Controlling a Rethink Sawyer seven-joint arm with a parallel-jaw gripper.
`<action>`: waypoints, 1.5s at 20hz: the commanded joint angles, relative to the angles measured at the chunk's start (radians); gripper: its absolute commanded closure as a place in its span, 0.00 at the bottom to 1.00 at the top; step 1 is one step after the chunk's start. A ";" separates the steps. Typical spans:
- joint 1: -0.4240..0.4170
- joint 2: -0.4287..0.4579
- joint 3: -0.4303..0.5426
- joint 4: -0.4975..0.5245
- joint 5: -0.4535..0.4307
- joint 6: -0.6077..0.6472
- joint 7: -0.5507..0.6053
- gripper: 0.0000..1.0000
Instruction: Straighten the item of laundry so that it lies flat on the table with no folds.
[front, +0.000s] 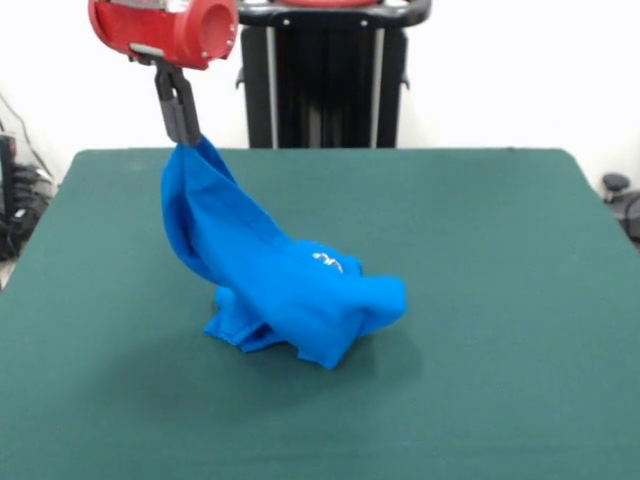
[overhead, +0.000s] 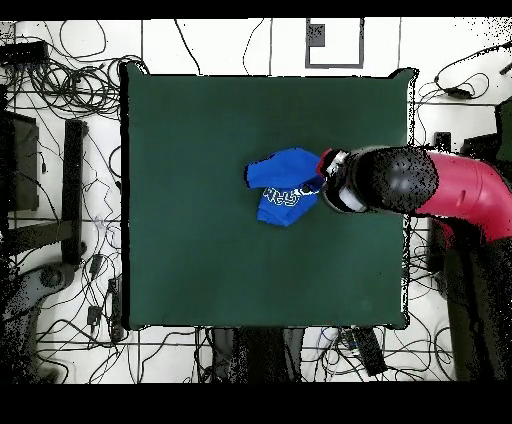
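The item of laundry is a bright blue garment with a bit of white lettering showing. One edge is pulled up off the table into a stretched peak; the rest lies bunched and folded on the green top. My gripper is shut on that raised edge, up and to the left of the heap in the front view. In the overhead view the garment lies right of the table's centre, and the arm's end covers the gripper there.
The red and black arm reaches in over the table's right edge in the overhead view. The black pedestal stands behind the far edge. Cables and stands lie on the floor around the table.
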 joint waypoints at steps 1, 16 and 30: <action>0.057 0.030 0.069 -0.053 -0.056 0.108 -0.272 1.00; 0.044 0.031 0.100 -0.043 -0.060 0.097 -0.330 1.00; 0.032 0.039 0.126 -0.042 -0.073 0.125 -0.376 1.00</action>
